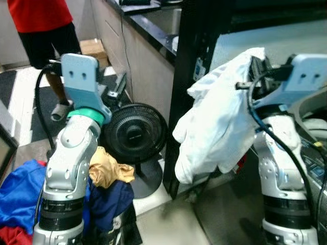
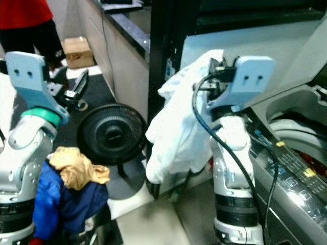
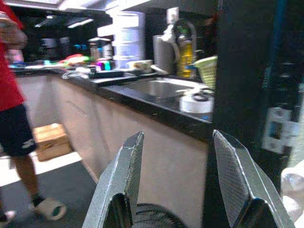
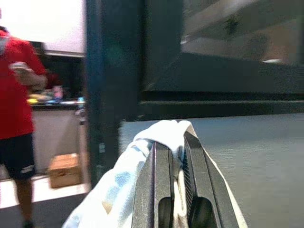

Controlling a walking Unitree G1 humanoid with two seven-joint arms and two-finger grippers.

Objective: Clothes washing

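The right gripper [image 4: 173, 156] is clamped on a white garment [image 1: 217, 120], holding it high so it hangs free just left of the washing machine [image 2: 294, 148], probably for loading. The left gripper [image 3: 178, 185] is raised, spread wide and empty, above the clothes pile [image 1: 110, 176].

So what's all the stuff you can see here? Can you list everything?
white cloth: one, white, hanging from the right gripper
fan: one, black, on the floor
clothes pile: blue, tan and red, by the left arm
cardboard box: one, brown, on the floor
washing machine: one, grey, at right
counter: black top, with a sink
person: one, red shirt, black shorts
left gripper: open, raised
right gripper: shut on the cloth
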